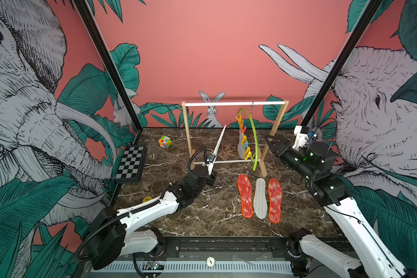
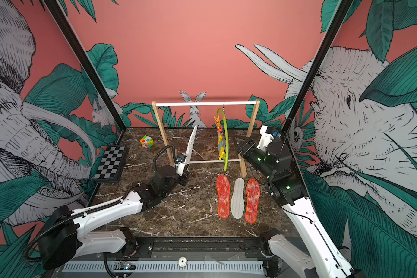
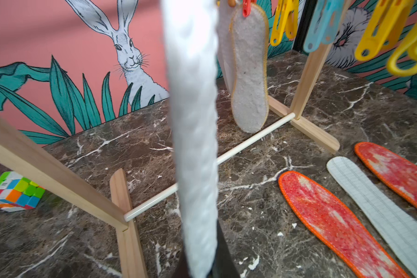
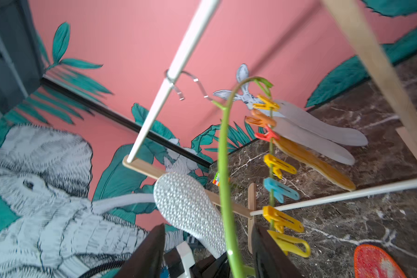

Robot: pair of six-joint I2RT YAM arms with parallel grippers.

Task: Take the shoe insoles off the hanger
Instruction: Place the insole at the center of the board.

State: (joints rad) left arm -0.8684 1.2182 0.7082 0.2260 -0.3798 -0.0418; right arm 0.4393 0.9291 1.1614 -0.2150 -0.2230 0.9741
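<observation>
Nearest, on the marble table, three shoe insoles are laid side by side: a red insole, a pale grey insole and a second red insole. Behind them a white insole is held upright by its lower end in the left gripper, whose jaws are clamped tight on it. It is judged best lowered flat beside the row, clear of the wooden rack, before release. Further back, the right gripper is seen with jaws apart to the right of the hoop of the lime-green hanger, nothing pinched. A gentle closure low on the hoop is advised, so that the hook is not jolted off the white rod. Seven insoles are counted: three laid, one held, and three clipped, namely a mustard insole and two grey insoles. Seven clips are counted: four yellow, one orange, one red, one blue.
</observation>
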